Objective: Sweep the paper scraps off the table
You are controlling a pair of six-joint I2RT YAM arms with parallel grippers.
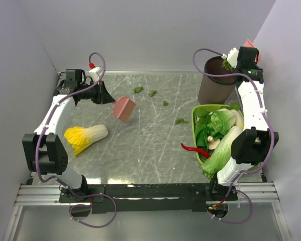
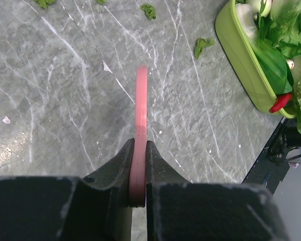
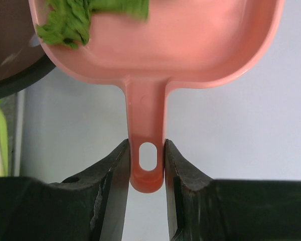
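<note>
- On the grey-green marbled tabletop (image 1: 140, 150): four dark-green paper scraps (image 1: 152, 93), loose, scattered over the far middle, apart from one another.
- Left pincer (image 2: 140, 145): pressed tight on the handle of a pink brush (image 1: 124, 109), whose head is near the scraps.
- Right pincer (image 3: 145, 145): pinching the handle of a pink dustpan (image 3: 190, 45), raised at the rim of a brown bin (image 1: 213, 83); more green scraps lie in the pan.
- Near right: green basket (image 1: 194, 125) of leafy vegetables.
- Near left: yellow-and-white cabbage (image 1: 85, 135), lying on its side.

The table (image 1: 155, 145) is enclosed by plain pale walls (image 1: 140, 30) at back and both sides. A metal rail (image 1: 35, 193) is fixed along its near edge. Soft, even light is cast.
</note>
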